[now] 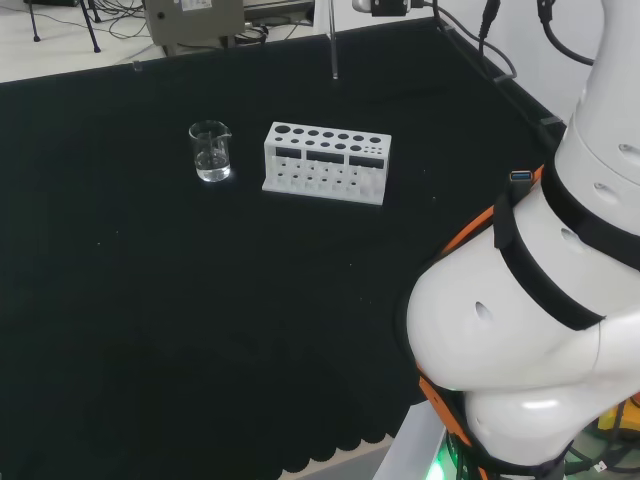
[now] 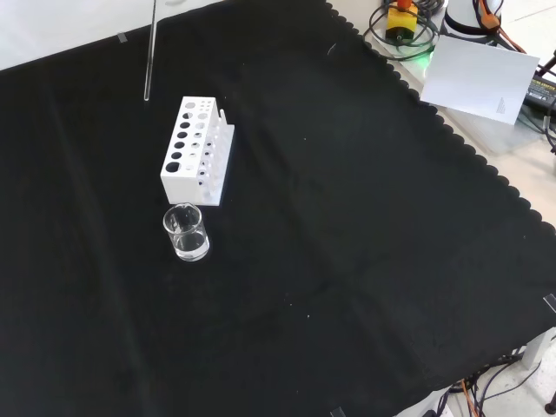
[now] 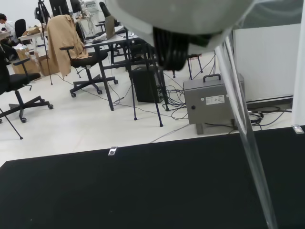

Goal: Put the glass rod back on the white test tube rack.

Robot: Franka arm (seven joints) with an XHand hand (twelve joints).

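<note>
One glass rod (image 1: 333, 40) hangs upright above the cloth (image 1: 200, 300), beyond the white test tube rack (image 1: 326, 162) in the head view. The hand (image 3: 181, 19) is probably holding it, though I cannot tell how its fingers sit.

On the counter (image 2: 365, 261) two things stand in the way: the white test tube rack (image 2: 196, 149) and, just beside its near end in the front view, a small clear beaker (image 2: 186, 232). The glass rod (image 2: 149, 52) hangs upright above the cloth beyond the rack's far end, apart from it. The rack's top holes lie uncovered. Right of both in the front view, the cloth is bare.
</note>
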